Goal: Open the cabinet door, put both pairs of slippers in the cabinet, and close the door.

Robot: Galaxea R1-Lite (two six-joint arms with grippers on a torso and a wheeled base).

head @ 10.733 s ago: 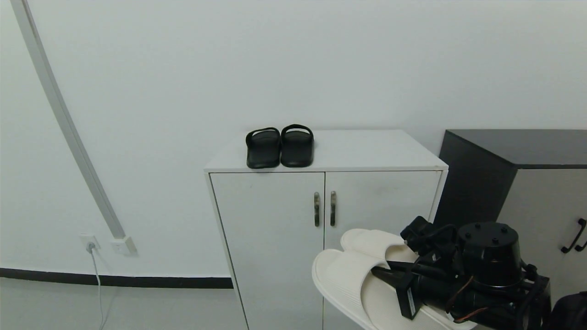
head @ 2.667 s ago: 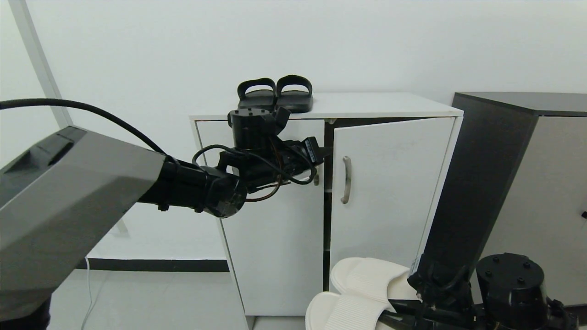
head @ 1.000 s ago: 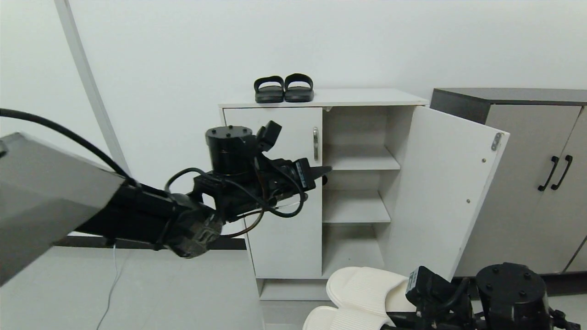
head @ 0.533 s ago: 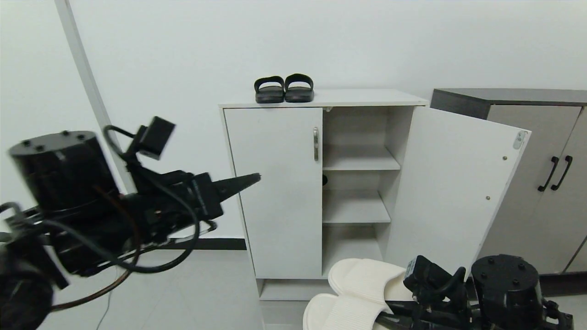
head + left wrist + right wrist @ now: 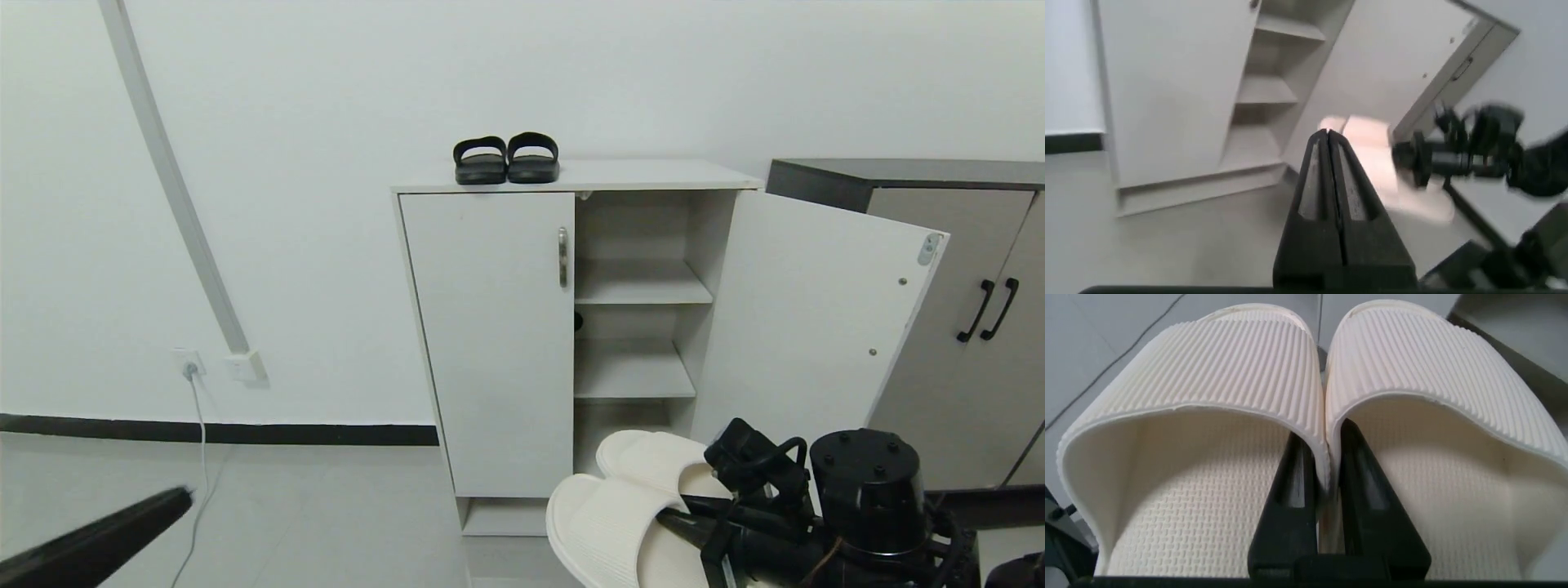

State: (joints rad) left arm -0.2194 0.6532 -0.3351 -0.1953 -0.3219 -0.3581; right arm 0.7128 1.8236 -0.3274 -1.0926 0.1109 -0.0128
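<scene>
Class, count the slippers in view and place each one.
4. Two black slippers side by side on the cabinet top; two white slippers pinched in the right gripper. More could hide behind the shut door.

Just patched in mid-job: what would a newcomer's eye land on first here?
The pair of white slippers stands out first, pinched together by their adjoining sides in the right gripper, low in front of the cabinet. Behind them the cabinet's right door stands wide open, showing the shelves. The black slippers sit side by side on the cabinet top.
</scene>
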